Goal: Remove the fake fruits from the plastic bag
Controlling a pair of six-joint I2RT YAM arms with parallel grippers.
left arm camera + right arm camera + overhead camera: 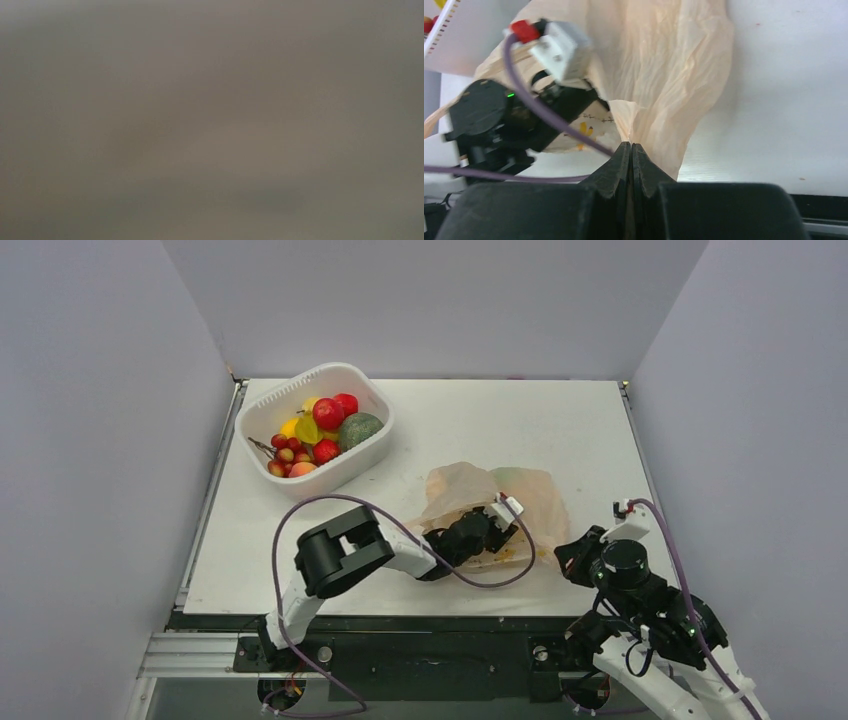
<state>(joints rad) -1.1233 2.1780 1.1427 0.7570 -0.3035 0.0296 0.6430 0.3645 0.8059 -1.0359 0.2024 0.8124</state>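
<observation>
The bag (548, 502), thin and limp, lies near the desk's front edge. My right hand (630, 150) is clamped on its rim. My left hand (484, 534) is inside, and I cannot tell its grip. A fruit (509, 477) shows green through the film. I judge it light and slick, best taken across its middle.

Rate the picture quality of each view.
Top external: sharp, evenly lit across the table, only faint shadows. Left wrist: a uniform grey-brown blur, nothing resolvable, probably the lens pressed into the plastic bag. Right wrist: bag crinkles crisp, its own fingers dark in the foreground, the left arm slightly soft.
</observation>
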